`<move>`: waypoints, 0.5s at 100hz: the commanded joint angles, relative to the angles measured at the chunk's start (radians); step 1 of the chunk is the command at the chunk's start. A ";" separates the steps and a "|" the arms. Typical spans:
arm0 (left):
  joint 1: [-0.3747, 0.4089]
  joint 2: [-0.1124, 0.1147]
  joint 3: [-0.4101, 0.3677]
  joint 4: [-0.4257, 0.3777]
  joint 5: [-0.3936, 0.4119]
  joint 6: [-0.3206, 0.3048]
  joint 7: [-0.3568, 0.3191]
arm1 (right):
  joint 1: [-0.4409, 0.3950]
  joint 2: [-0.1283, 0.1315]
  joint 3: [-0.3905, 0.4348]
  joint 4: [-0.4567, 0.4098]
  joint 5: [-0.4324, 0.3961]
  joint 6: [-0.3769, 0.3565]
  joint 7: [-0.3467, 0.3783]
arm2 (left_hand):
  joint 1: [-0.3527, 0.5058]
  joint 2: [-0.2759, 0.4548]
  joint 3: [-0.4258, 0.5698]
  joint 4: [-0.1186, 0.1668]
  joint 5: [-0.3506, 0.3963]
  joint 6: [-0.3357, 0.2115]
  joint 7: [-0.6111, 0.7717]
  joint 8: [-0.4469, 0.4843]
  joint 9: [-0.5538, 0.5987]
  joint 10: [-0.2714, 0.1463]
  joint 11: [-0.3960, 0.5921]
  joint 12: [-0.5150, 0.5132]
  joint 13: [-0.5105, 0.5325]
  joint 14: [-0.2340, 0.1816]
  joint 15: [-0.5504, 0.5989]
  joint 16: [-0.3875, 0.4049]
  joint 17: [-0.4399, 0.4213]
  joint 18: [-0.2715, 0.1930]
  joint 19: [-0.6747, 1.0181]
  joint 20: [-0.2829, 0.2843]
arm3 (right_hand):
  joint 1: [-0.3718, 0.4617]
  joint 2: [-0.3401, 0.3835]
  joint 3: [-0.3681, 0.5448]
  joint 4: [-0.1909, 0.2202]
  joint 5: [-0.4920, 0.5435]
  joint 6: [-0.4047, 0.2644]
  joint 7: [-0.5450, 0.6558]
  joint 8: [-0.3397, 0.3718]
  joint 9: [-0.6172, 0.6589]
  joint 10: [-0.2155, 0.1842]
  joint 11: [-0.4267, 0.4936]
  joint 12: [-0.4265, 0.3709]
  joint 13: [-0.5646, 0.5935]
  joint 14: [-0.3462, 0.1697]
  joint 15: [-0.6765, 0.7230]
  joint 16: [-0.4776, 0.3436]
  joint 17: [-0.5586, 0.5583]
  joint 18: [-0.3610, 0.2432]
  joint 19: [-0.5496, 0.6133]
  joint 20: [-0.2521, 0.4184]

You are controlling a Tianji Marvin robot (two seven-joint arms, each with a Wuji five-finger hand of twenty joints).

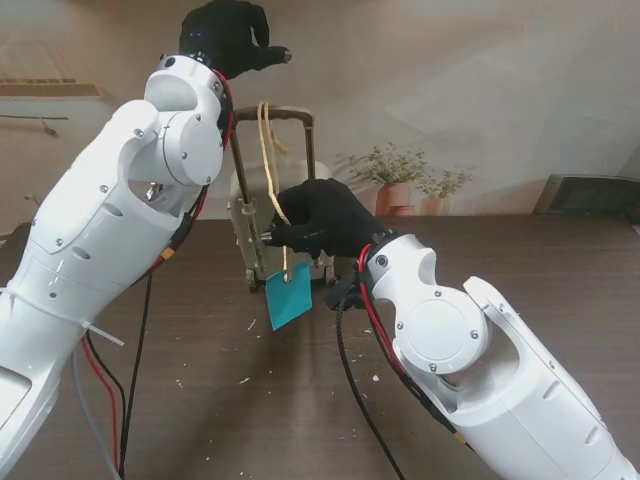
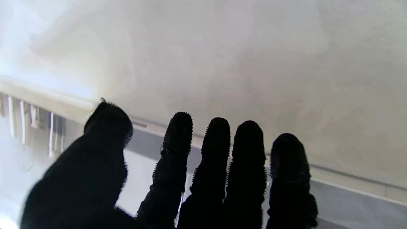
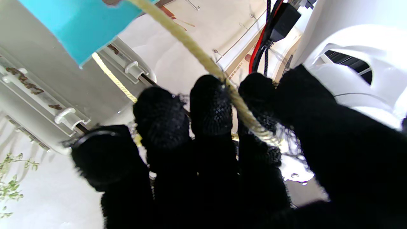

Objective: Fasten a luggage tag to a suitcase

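Tag threaded over the handle, not yet fastened.

The right hand (image 1: 322, 228) pinches the yellow cord (image 1: 266, 150), which runs up over the suitcase's (image 1: 262, 225) raised handle (image 1: 285, 116); the teal luggage tag (image 1: 289, 294) dangles just in front of the case, above the bench (image 1: 200, 400). The left hand (image 1: 228, 36) hovers high, fingers spread, holding nothing. Looping looks done; I'd judge that securing the cord remains.
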 commanded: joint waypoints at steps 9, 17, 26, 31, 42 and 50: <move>0.081 0.006 -0.061 -0.156 0.003 0.004 0.000 | 0.001 -0.002 -0.004 0.003 0.005 -0.005 -0.001 | 0.058 0.054 -0.110 0.028 -0.008 -0.063 -0.001 -0.013 0.009 -0.001 0.022 0.008 -0.006 0.012 0.030 0.051 -0.023 -0.008 0.064 0.061 | 0.049 0.013 -0.002 -0.003 0.002 -0.024 0.010 -0.002 0.018 0.015 -0.004 0.016 0.024 -0.022 -0.008 0.020 0.013 -0.009 -0.002 0.018; 0.152 0.015 -0.109 -0.245 0.017 -0.004 0.000 | 0.000 -0.006 -0.005 0.002 0.011 -0.006 -0.012 | 0.069 0.075 -0.141 0.030 -0.008 -0.062 0.004 -0.008 0.009 0.000 0.024 0.012 -0.008 0.015 0.032 0.054 -0.028 -0.010 0.078 0.073 | 0.048 0.015 -0.003 -0.003 0.002 -0.024 0.010 -0.002 0.017 0.016 -0.003 0.017 0.024 -0.021 -0.009 0.019 0.012 -0.008 -0.004 0.018; 0.252 0.024 -0.169 -0.356 0.022 -0.007 -0.008 | 0.001 -0.008 -0.007 0.002 0.006 -0.011 -0.023 | 0.098 0.105 -0.224 0.047 0.003 -0.059 0.006 0.011 0.021 0.004 0.030 0.022 -0.001 0.015 0.045 0.063 -0.023 -0.011 0.089 0.083 | 0.045 0.019 -0.004 -0.003 0.000 -0.025 0.009 -0.002 0.015 0.015 -0.002 0.017 0.024 -0.020 -0.010 0.018 0.011 -0.005 -0.007 0.017; 0.316 0.027 -0.203 -0.410 0.019 -0.011 -0.006 | 0.002 -0.009 -0.008 0.003 -0.002 -0.016 -0.027 | 0.109 0.112 -0.250 0.053 0.013 -0.060 0.011 0.018 0.033 0.005 0.038 0.028 0.011 0.014 0.059 0.069 -0.010 -0.011 0.100 0.089 | 0.045 0.019 -0.004 -0.003 -0.001 -0.026 0.009 -0.001 0.014 0.014 -0.001 0.017 0.024 -0.022 -0.012 0.018 0.012 -0.006 -0.008 0.017; 0.463 0.026 -0.269 -0.500 0.017 -0.038 0.055 | 0.005 -0.012 -0.011 0.004 -0.001 -0.017 -0.037 | 0.121 0.115 -0.253 0.056 0.030 -0.057 0.022 0.017 0.054 0.013 0.053 0.036 0.030 0.026 0.076 0.078 0.013 0.004 0.117 0.094 | 0.047 0.020 -0.004 -0.002 -0.001 -0.026 0.009 -0.001 0.012 0.018 0.000 0.017 0.024 -0.019 -0.013 0.017 0.010 -0.004 -0.011 0.016; 0.572 0.027 -0.314 -0.551 0.024 -0.072 0.092 | 0.008 -0.013 -0.012 0.003 -0.003 -0.017 -0.039 | 0.123 0.121 -0.257 0.057 0.036 -0.058 0.026 0.016 0.062 0.014 0.058 0.039 0.039 0.028 0.084 0.081 0.021 0.008 0.123 0.096 | 0.046 0.022 -0.005 -0.002 -0.001 -0.026 0.009 0.000 0.012 0.014 0.002 0.017 0.024 -0.019 -0.013 0.017 0.011 -0.004 -0.011 0.016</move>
